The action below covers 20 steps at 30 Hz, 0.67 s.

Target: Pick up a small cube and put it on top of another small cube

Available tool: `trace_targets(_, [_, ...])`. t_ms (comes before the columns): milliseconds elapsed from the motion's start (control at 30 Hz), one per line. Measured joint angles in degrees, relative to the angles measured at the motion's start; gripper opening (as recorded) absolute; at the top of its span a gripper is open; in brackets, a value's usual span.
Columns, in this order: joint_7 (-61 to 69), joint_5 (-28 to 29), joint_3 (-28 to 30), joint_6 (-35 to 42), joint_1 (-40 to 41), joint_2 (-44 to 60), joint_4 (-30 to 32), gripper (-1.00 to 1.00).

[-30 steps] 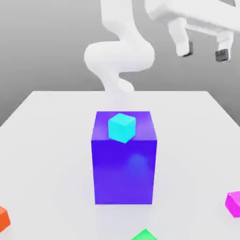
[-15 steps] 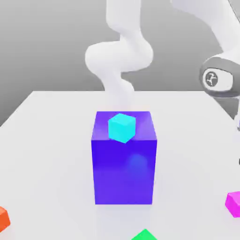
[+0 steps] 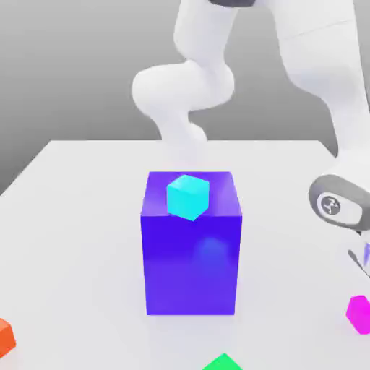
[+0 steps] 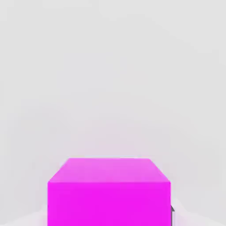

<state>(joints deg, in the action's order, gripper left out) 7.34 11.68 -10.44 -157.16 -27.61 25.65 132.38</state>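
Your target looks to be the magenta cube [image 4: 109, 190], which sits on the white surface [image 3: 79, 217] at the exterior view's right edge, well apart from the big blue block [image 3: 191, 246], and fills the near part of the hand view with its top face and one side face toward the camera. Judge it as a small, rigid, light body with flat faces and crisp edges: it should not deform or crush, but smooth sides may slip if you pinch too near the top, so take it on two opposite vertical faces, about mid-height, squared to them so it does not twist. The arm's wrist [image 3: 338, 204] hangs just above and beside that cube in the exterior view; whether the pincer is apart or together I cannot tell, since only a dark sliver shows beside the cube in the hand view. A cyan cube [image 3: 188, 196] rests on top of the blue block and reads as the likely base for stacking, though that is a judgement; its top is small, so you will need a level, centred release. The surface is flat, pale and slightly glossy, with open room around the magenta cube. An orange cube [image 3: 4, 336] and a green cube [image 3: 222, 362] lie near the front edge, clear of your path.
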Motion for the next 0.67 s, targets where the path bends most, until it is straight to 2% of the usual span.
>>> trace_targets(100, [0.8,-2.7,-1.0,4.2,1.7,-5.3,1.1,-1.0])
trace_targets(433, [-17.3,-12.3,12.6,10.2,12.2,-10.0,-0.7,-1.0])
trace_targets(533, [-21.4,-15.3,15.4,7.1,15.1,-5.6,-2.2,-1.0])
trace_targets(567, [-21.7,-15.8,15.5,5.4,15.5,-3.6,-2.4,1.0])
trace_targets(667, [-21.7,-15.8,15.5,5.4,15.5,-3.6,-2.4,1.0])
